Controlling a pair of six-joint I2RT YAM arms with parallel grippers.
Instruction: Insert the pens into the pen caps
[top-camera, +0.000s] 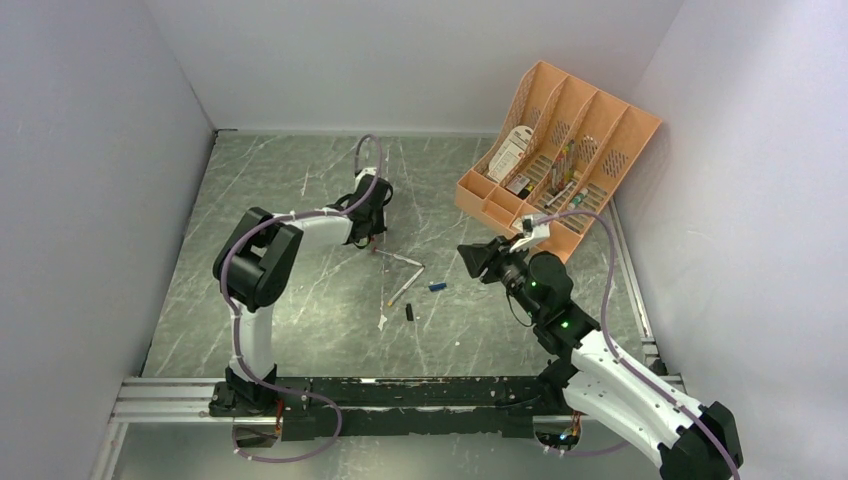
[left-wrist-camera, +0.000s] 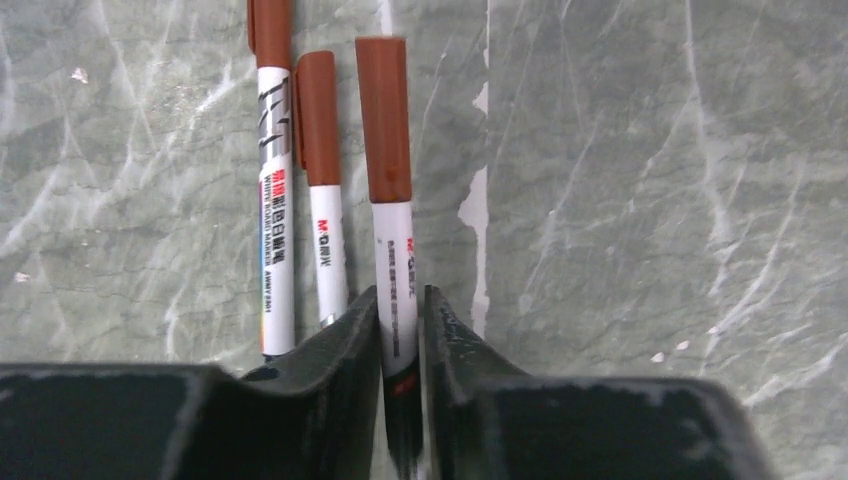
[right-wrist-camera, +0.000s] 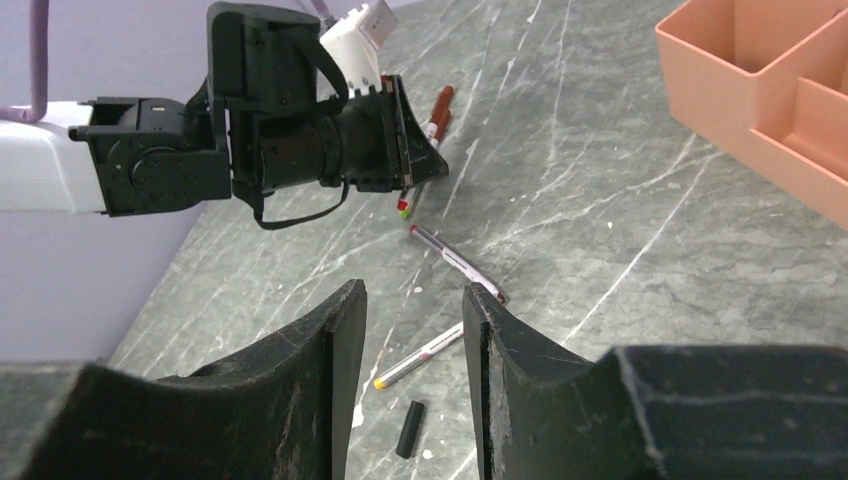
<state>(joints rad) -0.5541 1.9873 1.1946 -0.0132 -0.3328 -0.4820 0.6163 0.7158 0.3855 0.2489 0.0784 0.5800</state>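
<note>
pens first: three capped pens (left-wrist-camera: 322, 200), red-brown caps on, lie side by side on the grey marbled table (top-camera: 290, 190), far of centre, under the left gripper (left-wrist-camera: 401, 310). left claw is narrow, one finger each side of the right-most capped pen (left-wrist-camera: 393, 240). its white barrel fills nearly all the gap. a thin dark slit shows on one side, so can't tell if it's pinched or just straddled. the other two sit just left of it, outside the jaws, and the middle one's lower end runs behind the left finger (left-wrist-camera: 345, 350).

right gripper (right-wrist-camera: 412, 300) hangs above the table, right of centre, pointing toward the left arm. jaws moderately wide, nothing btwn them. seen through its gap: a yellow-ended pen (right-wrist-camera: 420, 356) lying diagonal on the table, and a loose dark cap (right-wrist-camera: 407, 428) just near of it, not touching. a second loose pen (right-wrist-camera: 456, 263) lies a bit farther, btwn the yellow-ended one and the left claw, angled the other way. can't tell from here if its tip is covered.

blue cap (top-camera: 437, 286) lies on the table just right of those two loose pens, apart from both, on the right claw's side. so two caps are off and lying loose, neither on a pen.

orange organizer (top-camera: 630, 130) stands at the far right by the wall, w/ bits in its slots, too small to tell what.
</note>
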